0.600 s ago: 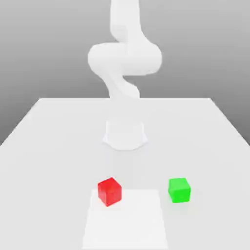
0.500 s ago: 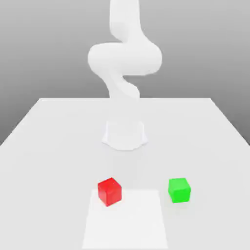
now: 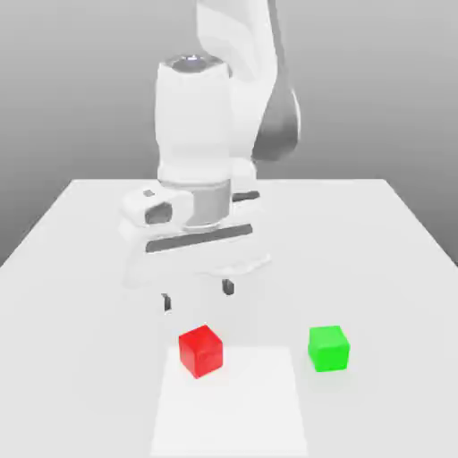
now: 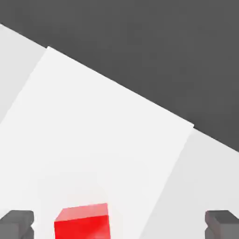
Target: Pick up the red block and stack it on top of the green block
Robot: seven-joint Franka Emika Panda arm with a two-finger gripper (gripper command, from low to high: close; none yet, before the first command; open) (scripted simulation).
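Red block: one cube, resting on the surface at the corner of a paler square patch; seen also in the hand view. Green block: one cube, on the surface toward the exterior view's right, well apart from the red. End effector: hovers above and behind the red block, fingers spread wide, holding nothing

A flat, matte, pale grey-white tabletop fills the lower part of the exterior view, its far edge straight and its side edges spreading toward the camera. Near the front edge lies a brighter white rectangular patch, flush with the surface. Behind the table hangs a plain grey backdrop, lighter toward the top, darker lower down. The light is soft and even.
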